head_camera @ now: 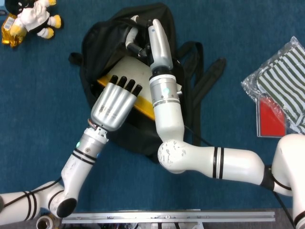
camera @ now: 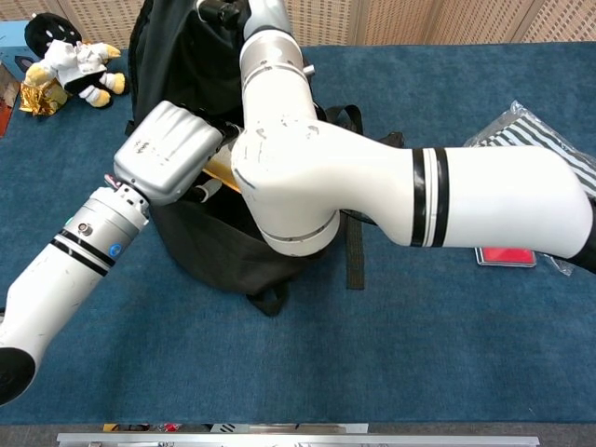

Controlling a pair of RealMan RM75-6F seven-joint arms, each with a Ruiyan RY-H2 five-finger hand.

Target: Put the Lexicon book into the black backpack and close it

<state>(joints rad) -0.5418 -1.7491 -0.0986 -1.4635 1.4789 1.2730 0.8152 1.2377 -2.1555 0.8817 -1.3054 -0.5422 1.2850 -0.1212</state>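
A black backpack (head_camera: 121, 131) lies open on the blue-covered counter (head_camera: 43, 90) in the upper centre of the head view, its straps trailing toward the right. The Lexicon book (head_camera: 131, 78), pale-covered with a yellow edge, sits tilted in the bag's opening, partly inside and partly showing between the two arms. The left hand (head_camera: 114, 102) lies over the book's lower left part, back of the hand up, dark fingertips (head_camera: 125, 82) resting on the pale cover; whether it grasps the book or only presses on it cannot be told. The right hand (head_camera: 135, 42) reaches into the top of the bag opening in the upper centre of the frame, fingers curled at the black fabric of the rim; the chest view shows only its wrist above the bag, so its hold cannot be confirmed. A plush toy (head_camera: 31, 16) in black, white and yellow lies at the upper left of the frame. At the right edge, a clear bag holding striped cloth (head_camera: 281, 76) rests on the counter, with a red card (head_camera: 270, 118) under its lower corner.
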